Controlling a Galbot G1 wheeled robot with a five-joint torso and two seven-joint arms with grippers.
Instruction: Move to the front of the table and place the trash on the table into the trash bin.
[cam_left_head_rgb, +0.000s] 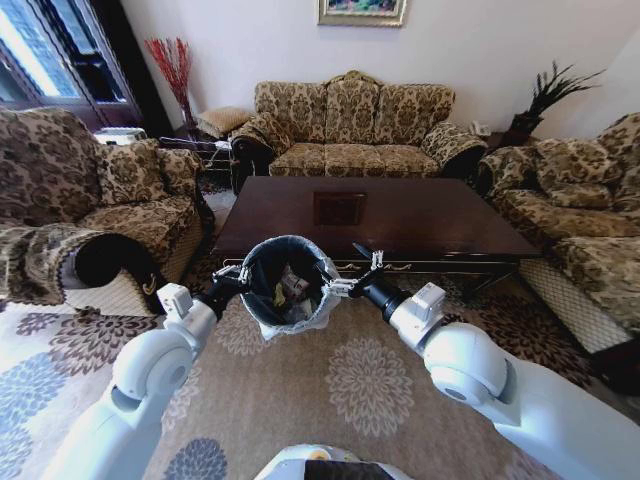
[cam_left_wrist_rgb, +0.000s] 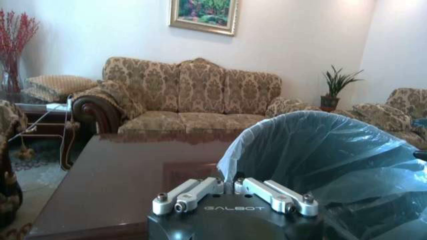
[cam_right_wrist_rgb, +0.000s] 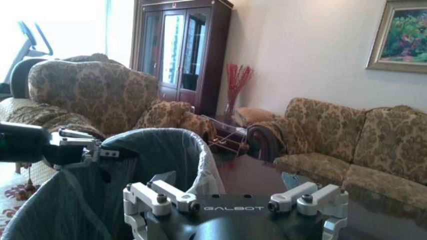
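The trash bin (cam_left_head_rgb: 262, 302), black with a pale bag over its rim, hangs between my two grippers just before the table's near edge. Trash (cam_left_head_rgb: 293, 289) lies inside it: a few small light scraps. My left gripper (cam_left_head_rgb: 238, 273) sits at the bin's left rim and looks shut on it; the right wrist view shows this gripper (cam_right_wrist_rgb: 85, 146) pinched on the bag edge of the bin (cam_right_wrist_rgb: 157, 150). At the bin's right rim my right gripper (cam_left_head_rgb: 356, 274) stands open, its fingers spread. The table (cam_left_head_rgb: 420, 215) is glossy dark brown wood. The bin's bag (cam_left_wrist_rgb: 320, 150) shows close in the left wrist view.
Patterned sofas ring the table: one at the left (cam_left_head_rgb: 90, 210), one behind (cam_left_head_rgb: 350, 125), one at the right (cam_left_head_rgb: 590, 220). A floral rug (cam_left_head_rgb: 370, 385) covers the floor under me. A dark cabinet (cam_right_wrist_rgb: 183, 50) and red branches (cam_left_head_rgb: 172, 62) stand at the back left.
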